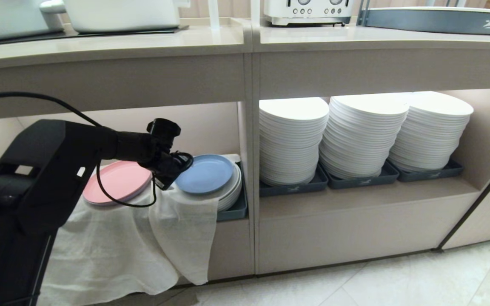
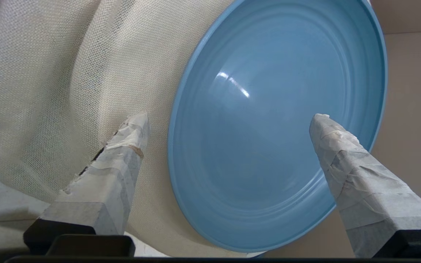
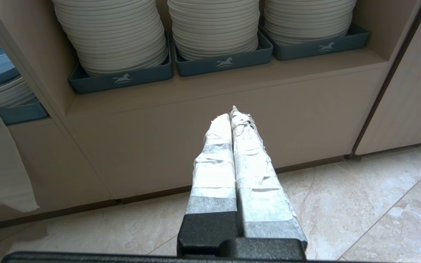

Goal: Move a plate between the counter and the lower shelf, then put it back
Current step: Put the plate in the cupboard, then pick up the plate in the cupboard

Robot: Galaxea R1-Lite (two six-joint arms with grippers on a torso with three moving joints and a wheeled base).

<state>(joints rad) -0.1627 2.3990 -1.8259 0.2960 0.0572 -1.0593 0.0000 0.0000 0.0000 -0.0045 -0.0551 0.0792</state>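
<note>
Left gripper: black arm-end with tape-wrapped fingers, left gripper [image 1: 176, 166], at the near-left rim of the plate inside the lower shelf; jaws spread wide, one finger over the cloth, the other over the plate's face, nothing clamped.
Plate: round light-blue glossy plate with a raised rim [image 1: 204, 173], lying flat on top of the low stack of white plates [image 1: 231, 192] in the grey tray [image 1: 236, 209].
Lower shelf: beige open cabinet compartment [image 1: 211, 127], left of the divider.
Cloth: draped white woven cloth [image 1: 134, 238], hanging over the shelf's front edge.
Pink plate: round pink plate [image 1: 117, 182], beside the blue one, partly behind the arm.
Counter: long beige smooth worktop [image 1: 143, 42], above; no blue plate on it.
Right gripper: taped right gripper [image 3: 234, 120], parked low before the cabinet, fingers pressed together, empty.
Progress: counter-to-shelf leg judged done, plate let go.
Remaining: regrasp the rim, lift clear, return the plate to the counter.
</note>
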